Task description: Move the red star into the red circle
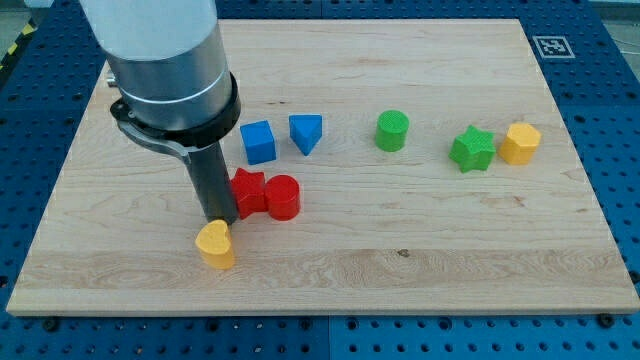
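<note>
Single rod end, no claw on this rig, so nothing to read as released or clenched. My tip down on the bench, at the view's left half, rod hanging from the big grey arm body that fills the view's top-left. Just below the tip, toward the view's bottom: yellow block, rounded, heart-like shape, close under the tip, contact not clear. Immediately to the view's right of the tip: red star, its left edge partly hidden by the rod, looks touching or nearly so. Pressed against the star's right side: red circle, a short cylinder, the two reds in contact. Up and to the view's right of the tip: blue cube, then blue triangular block just beside it, small gap between. Further right, well apart from the tip: green cylinder. Far right: green star with yellow hexagonal block just beside it, nearly touching. Printed marker tag at the bench's top-right corner. Blue perforated base showing around the bench edges.
</note>
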`<state>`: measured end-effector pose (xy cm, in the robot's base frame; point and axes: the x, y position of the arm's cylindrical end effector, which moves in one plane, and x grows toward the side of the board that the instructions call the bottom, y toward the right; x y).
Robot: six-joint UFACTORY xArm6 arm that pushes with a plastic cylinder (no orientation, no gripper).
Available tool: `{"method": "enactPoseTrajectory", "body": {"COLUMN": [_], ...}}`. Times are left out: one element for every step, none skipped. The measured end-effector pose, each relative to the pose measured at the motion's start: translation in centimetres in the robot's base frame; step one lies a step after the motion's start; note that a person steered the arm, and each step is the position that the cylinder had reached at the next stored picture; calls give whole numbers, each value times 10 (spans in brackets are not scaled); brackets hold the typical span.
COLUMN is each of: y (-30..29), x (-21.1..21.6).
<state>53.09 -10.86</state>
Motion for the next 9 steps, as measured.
{"method": "enactPoseTrajectory", "body": {"y": [0, -18, -49, -52, -17, 31, 70, 93, 105], "x": [-19, -45, -51, -53, -53, -57, -61, -62, -63]}}
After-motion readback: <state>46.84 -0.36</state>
